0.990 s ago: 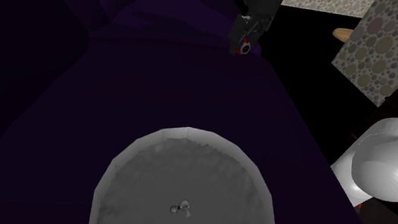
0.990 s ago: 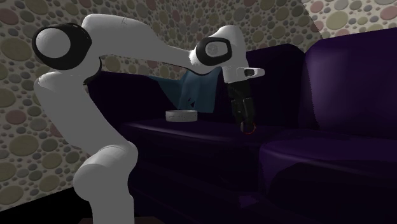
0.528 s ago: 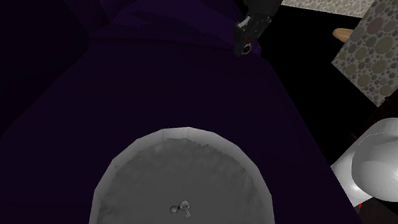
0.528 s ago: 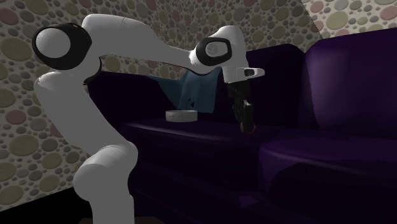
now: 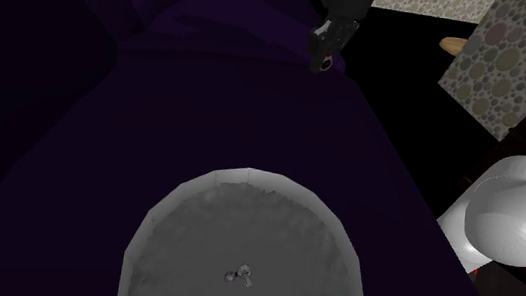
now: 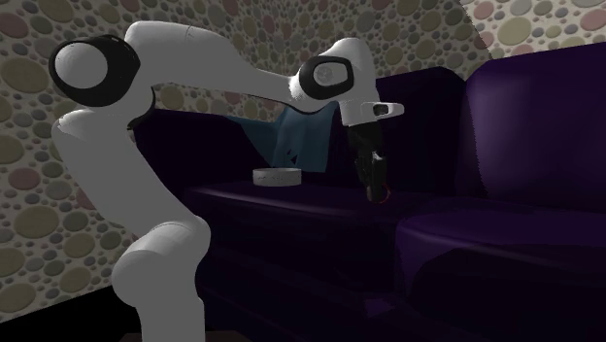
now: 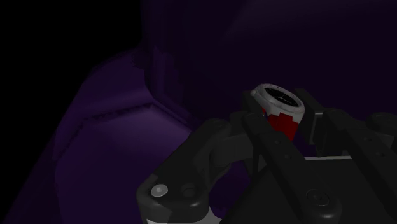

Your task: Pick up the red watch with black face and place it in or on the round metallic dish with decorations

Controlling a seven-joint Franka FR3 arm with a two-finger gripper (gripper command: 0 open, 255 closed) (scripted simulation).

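Fingers (image 7: 249, 122) clasp red watch (image 7: 278, 103); dish (image 5: 192, 230) well apart

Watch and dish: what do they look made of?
Watch: a grey ring around the black face has a faint sheen, maybe metal. Its strap is flat matte red, perhaps plastic or rubber. Dish: matte mottled grey with no shine or reflections. It could be dull metal or stone, cannot tell.

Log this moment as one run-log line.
phase: grasp | gripper: shut on red watch | surface: dark purple sofa seat | dish: grey, watch not in it
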